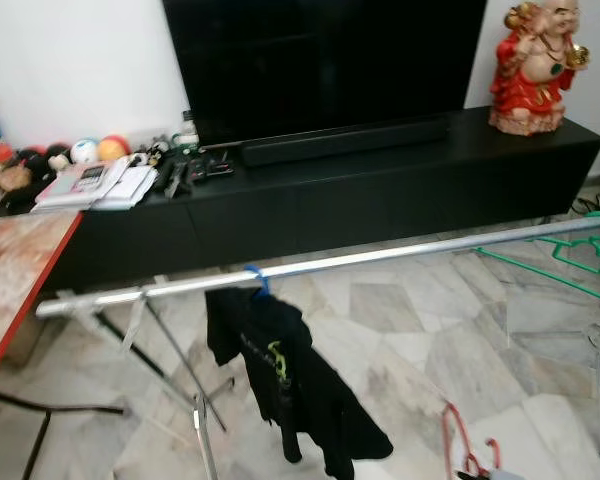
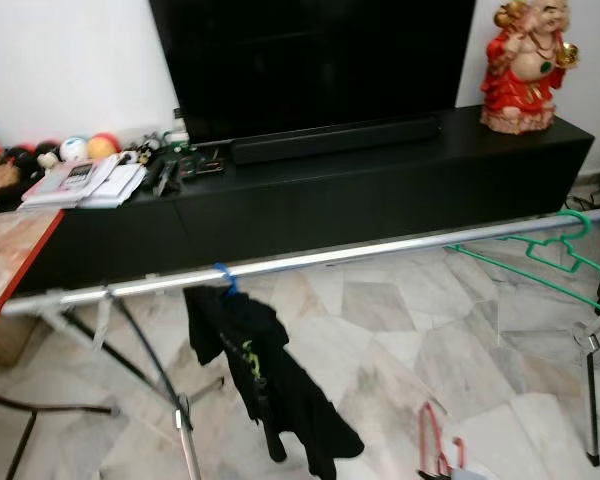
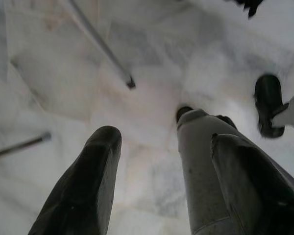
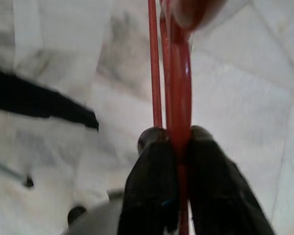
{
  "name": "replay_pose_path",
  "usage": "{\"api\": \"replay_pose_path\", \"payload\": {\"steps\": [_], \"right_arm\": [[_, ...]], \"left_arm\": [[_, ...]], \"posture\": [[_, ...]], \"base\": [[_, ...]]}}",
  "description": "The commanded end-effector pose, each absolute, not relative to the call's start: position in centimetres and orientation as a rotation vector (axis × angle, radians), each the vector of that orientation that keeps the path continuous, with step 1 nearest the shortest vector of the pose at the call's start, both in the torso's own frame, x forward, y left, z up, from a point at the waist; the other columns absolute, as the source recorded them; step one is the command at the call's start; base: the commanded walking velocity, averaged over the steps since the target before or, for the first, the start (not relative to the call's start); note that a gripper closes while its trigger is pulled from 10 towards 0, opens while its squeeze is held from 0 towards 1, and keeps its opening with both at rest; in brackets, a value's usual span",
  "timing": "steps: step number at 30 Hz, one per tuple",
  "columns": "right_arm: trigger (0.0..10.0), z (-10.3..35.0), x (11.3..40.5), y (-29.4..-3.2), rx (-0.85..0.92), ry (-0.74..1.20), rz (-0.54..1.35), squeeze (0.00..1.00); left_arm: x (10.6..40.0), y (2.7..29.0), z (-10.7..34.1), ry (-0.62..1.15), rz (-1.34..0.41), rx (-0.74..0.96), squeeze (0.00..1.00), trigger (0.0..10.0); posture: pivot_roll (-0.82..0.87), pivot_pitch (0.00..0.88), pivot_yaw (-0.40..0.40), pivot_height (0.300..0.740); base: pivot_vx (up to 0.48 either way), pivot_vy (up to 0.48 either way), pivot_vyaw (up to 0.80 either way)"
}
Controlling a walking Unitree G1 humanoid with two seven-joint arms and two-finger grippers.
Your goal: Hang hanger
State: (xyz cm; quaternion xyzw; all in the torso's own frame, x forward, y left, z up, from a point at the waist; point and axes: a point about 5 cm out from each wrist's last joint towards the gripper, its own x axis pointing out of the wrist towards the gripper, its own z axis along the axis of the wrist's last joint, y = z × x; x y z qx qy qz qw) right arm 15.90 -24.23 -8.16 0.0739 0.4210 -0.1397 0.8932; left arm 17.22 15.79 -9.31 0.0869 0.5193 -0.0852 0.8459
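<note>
My black right gripper (image 4: 175,147) pinches a red hanger (image 4: 179,73); silver rail (image 1: 380,259), green hangers (image 1: 570,255), grey-veined marble floor (image 1: 420,340).

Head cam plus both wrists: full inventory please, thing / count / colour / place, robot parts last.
Rail: 1, silver, across the scene on metal stands.
Black garment: 1, hangs from the rail on a blue hanger, left of middle.
Green hanger: at least 1, on the rail's right end.
Red hanger: 1, low at the right, in the right gripper.
TV: 1, black, on the black cabinet.
Soundbar: 1, black, below the TV.
Red figurine: 1, cabinet's right end.
Papers: a stack, white, cabinet's left end.
Balls: several, mixed colours, behind the papers.
Table: 1, red-edged, far left.
Floor: pale marble tiles.
Left gripper: open, pointing at the floor.
Right gripper: shut on the red hanger.
</note>
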Motion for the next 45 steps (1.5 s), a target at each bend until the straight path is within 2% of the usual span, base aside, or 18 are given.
{"api": "replay_pose_path", "payload": {"steps": [1,6,12,16,20,29,45], "right_arm": [[10.0,-8.0,16.3,-23.8,0.173,0.842,-0.284,0.0],[10.0,-6.8,18.3,-24.2,0.159,0.748,-0.28,0.0],[10.0,-2.3,23.9,-26.3,0.107,0.475,-0.346,0.0],[10.0,0.3,26.2,-27.4,0.082,0.352,-0.39,0.0],[10.0,3.4,28.9,-27.1,0.028,0.207,-0.336,0.0],[10.0,5.4,31.7,-24.4,-0.055,0.162,-0.177,0.0],[10.0,6.8,33.7,-24.0,-0.107,0.239,-0.102,0.0]], "left_arm": [[16.7,17.3,-9.4,1.113,-0.15,0.211,0.0,10.0],[16.6,17.2,-9.5,1.116,-0.154,0.213,0.0,10.0],[16.5,17.1,-9.5,1.117,-0.163,0.219,0.0,10.0],[16.6,17.1,-9.5,1.115,-0.165,0.22,0.0,10.0],[16.7,17.2,-9.5,1.113,-0.163,0.22,0.0,10.0],[16.7,17.3,-9.4,1.116,-0.16,0.219,0.0,10.0],[16.9,17.2,-9.4,1.113,-0.173,0.219,0.0,10.0]], "posture": [[-0.05,0.0,0.059,0.74],[-0.06,0.0,0.058,0.74],[-0.06,0.0,0.056,0.74],[-0.06,0.0,0.056,0.74],[-0.06,0.0,0.057,0.74],[-0.05,0.004,0.059,0.74],[-0.05,0.004,0.059,0.74]], "base": [[0.0,0.0,0.0],[0.0,0.0,0.0],[0.0,0.0,0.0],[0.0,0.0,0.0],[0.0,0.0,0.0],[0.0,0.0,0.0],[0.0,0.0,0.0]]}}
